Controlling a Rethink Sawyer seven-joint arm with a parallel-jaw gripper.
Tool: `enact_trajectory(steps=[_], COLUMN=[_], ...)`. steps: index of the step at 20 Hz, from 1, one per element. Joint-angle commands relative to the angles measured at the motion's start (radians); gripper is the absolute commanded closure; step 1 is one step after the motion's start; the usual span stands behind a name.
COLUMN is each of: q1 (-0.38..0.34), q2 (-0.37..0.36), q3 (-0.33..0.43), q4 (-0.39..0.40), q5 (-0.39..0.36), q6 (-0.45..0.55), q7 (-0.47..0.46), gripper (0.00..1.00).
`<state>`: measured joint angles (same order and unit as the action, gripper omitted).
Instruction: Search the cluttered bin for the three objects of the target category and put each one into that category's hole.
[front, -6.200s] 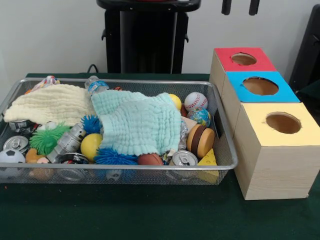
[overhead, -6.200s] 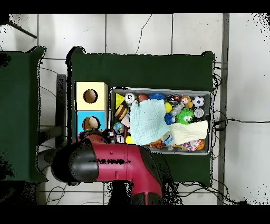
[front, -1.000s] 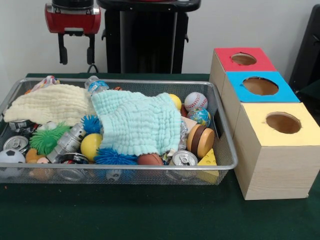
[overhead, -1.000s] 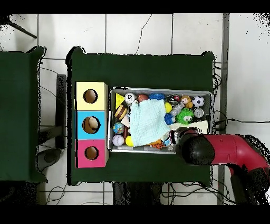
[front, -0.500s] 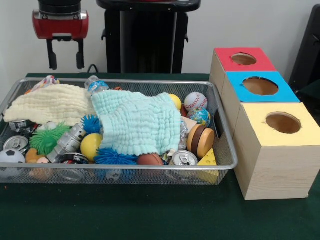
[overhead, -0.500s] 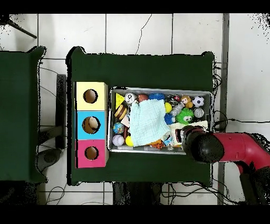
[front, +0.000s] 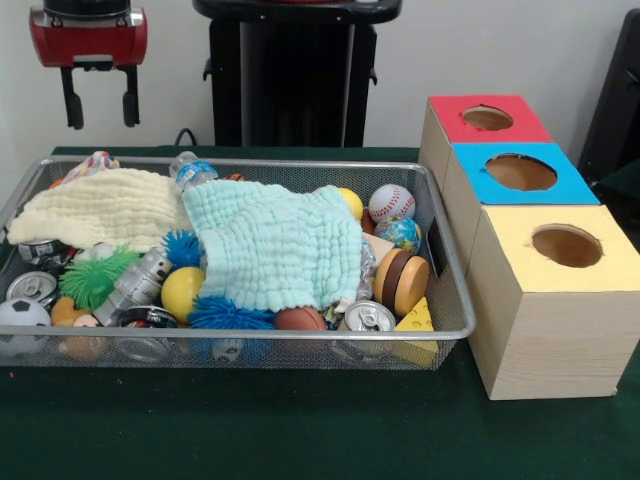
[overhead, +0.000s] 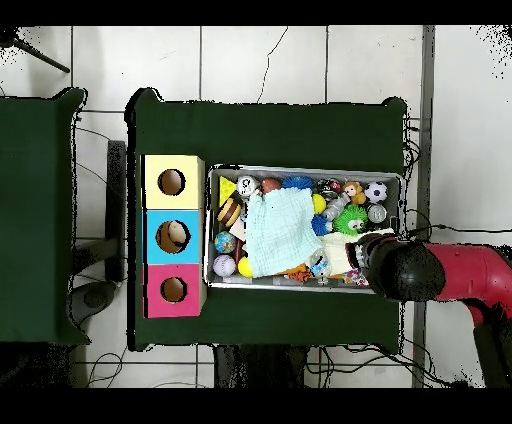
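Note:
The wire mesh bin (front: 250, 338) stands on the green table, full of clutter; it also shows in the overhead view (overhead: 300, 168). My gripper (front: 100, 108) hangs open and empty, high above the bin's far left corner in the front view. In the overhead view the red arm (overhead: 425, 271) covers that end of the bin and hides the gripper. The red-topped box's hole (front: 487, 118) is at the far right, also seen in the overhead view (overhead: 173, 290). No yellow duck shows clearly. A small orange-tan toy (front: 68, 312) lies at the bin's front left.
A mint cloth (front: 275, 245) and a cream cloth (front: 105, 205) cover much of the bin. Around them lie a yellow ball (front: 182, 290), a green spiky toy (front: 95, 275), a baseball (front: 391, 202), cans and a soccer ball (front: 22, 312). Blue-topped (front: 520, 172) and yellow-topped (front: 566, 245) boxes stand nearer.
My gripper has moved left and down in the front view, from the boxes' side toward the bin's far left corner. It stays open. The bin's contents have not moved.

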<state>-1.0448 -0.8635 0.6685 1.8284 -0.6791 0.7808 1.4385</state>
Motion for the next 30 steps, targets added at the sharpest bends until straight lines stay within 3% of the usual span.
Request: enact_trajectory(steps=[1,9,19,30], q1=[0.016,0.023,-0.024,-0.060], q2=[0.030,0.062,0.123,0.167], q3=[0.057,0.041,0.045,0.066], q4=[-0.035,-0.011,-0.003,-0.028], q5=[-0.077,-0.112,-0.172,-0.222], q6=[0.052,0.000,-0.069,-0.076], q7=[-0.280,-0.230,-0.247,-0.270], gripper=[0.00,0.00,0.00,0.00])
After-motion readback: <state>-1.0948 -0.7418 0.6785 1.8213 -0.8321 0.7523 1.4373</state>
